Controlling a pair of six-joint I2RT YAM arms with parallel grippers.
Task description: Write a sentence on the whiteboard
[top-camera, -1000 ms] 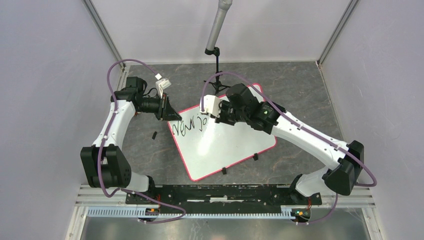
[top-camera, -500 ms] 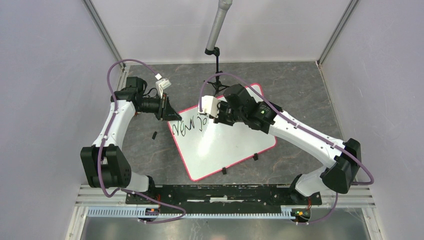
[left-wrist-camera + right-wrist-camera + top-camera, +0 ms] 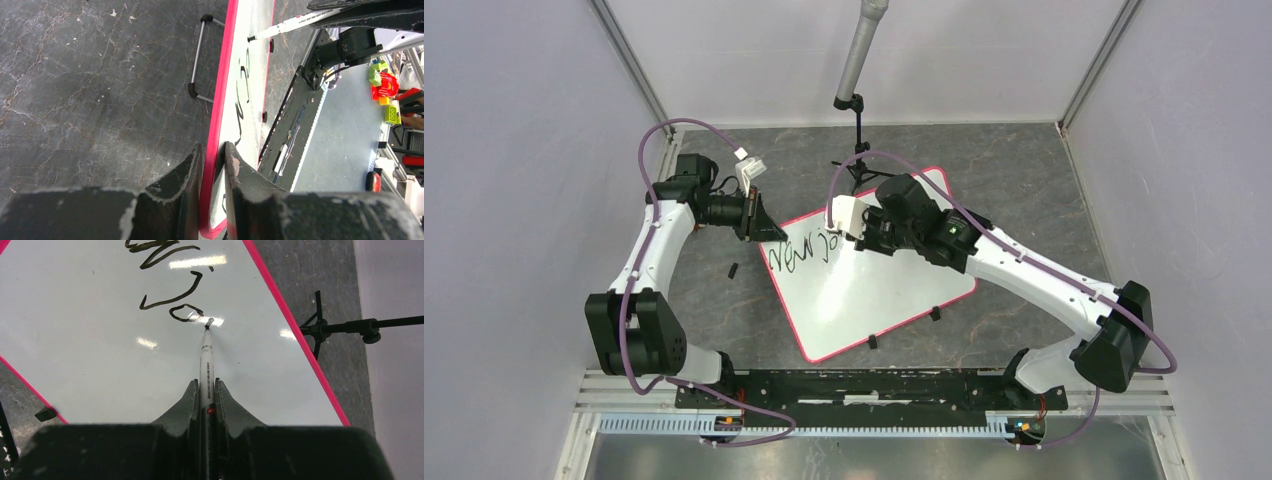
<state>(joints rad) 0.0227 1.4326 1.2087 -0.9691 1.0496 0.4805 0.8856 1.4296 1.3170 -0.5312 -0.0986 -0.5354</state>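
The whiteboard (image 3: 874, 290) lies turned on the dark table, white with a pink-red rim. A short stretch of the sentence (image 3: 802, 253) runs in black strokes near its upper-left edge. My left gripper (image 3: 762, 232) is shut on the board's left corner; the left wrist view shows the red rim (image 3: 222, 75) pinched between the fingers of my left gripper (image 3: 214, 150). My right gripper (image 3: 206, 385) is shut on a white marker (image 3: 207, 365). Its black tip meets the board (image 3: 100, 350) beside a small loop, the last stroke (image 3: 186, 313) written.
A small black clip (image 3: 734, 270) lies on the table left of the board, and two more (image 3: 934, 314) (image 3: 873, 342) sit along its near edge. A black tripod stand (image 3: 858, 150) rises behind the board. Grey walls close in both sides.
My right gripper has shifted slightly with the marker at the end of the writing. The left gripper and the board have not moved.
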